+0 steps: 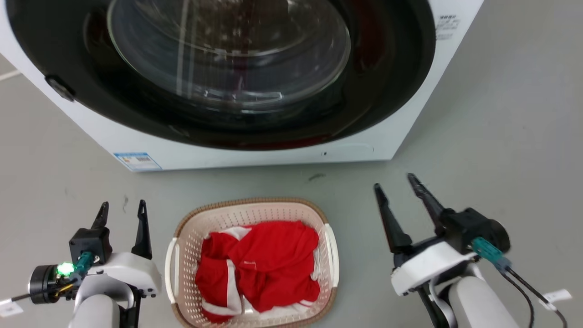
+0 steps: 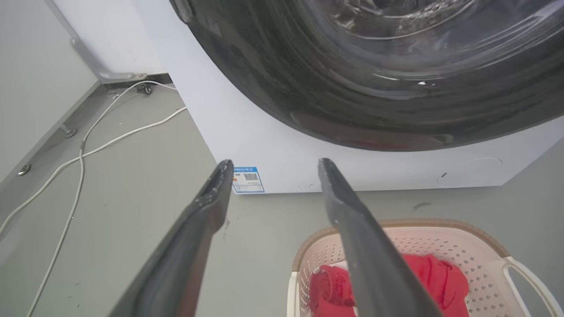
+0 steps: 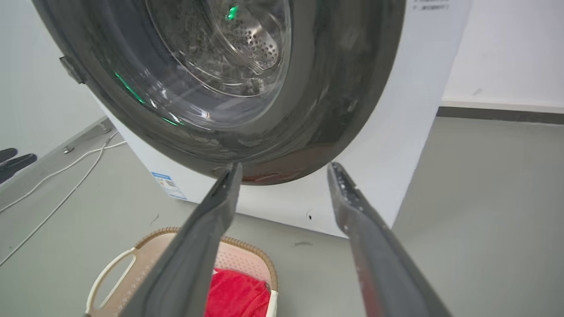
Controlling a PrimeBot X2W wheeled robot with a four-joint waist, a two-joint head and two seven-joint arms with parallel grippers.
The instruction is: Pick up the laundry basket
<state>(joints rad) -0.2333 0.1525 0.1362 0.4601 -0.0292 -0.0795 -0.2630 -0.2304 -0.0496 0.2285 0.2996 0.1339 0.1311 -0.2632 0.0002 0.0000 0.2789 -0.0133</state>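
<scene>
1. Head view: the laundry basket (image 1: pixel 255 212) sits on the grey floor (image 1: pixel 501 136) just in front of the washing machine (image 1: pixel 273 152). It lies between the left gripper (image 1: pixel 124 203) and the right gripper (image 1: pixel 393 181) and touches neither. Both claws are spread and empty. A crumpled red garment (image 1: pixel 259 264) with white trim hides the basket's bottom. The frame's lower edge cuts off its near rim.
2. Same view: the basket is cream perforated plastic with rounded corners, a tan braided-look rim and a white handle (image 1: pixel 169 269) on each side. The washer's dark round door (image 1: pixel 227 59) is glossy, and its top is out of frame.
3. Left wrist view: one dark finger crosses the basket's left part, and the basket's near half is cut off. A blue-and-white label (image 2: pixel 249 179) sits at the washer's lower corner, its print too small to read. White cables (image 2: pixel 79 154) trail along the floor beside the washer.
4. Right wrist view: a finger covers the basket's middle, with a handle showing to one side and red cloth to the other. Green glints reflect in the door glass. Dark shapes at the left edge cannot be made out.
</scene>
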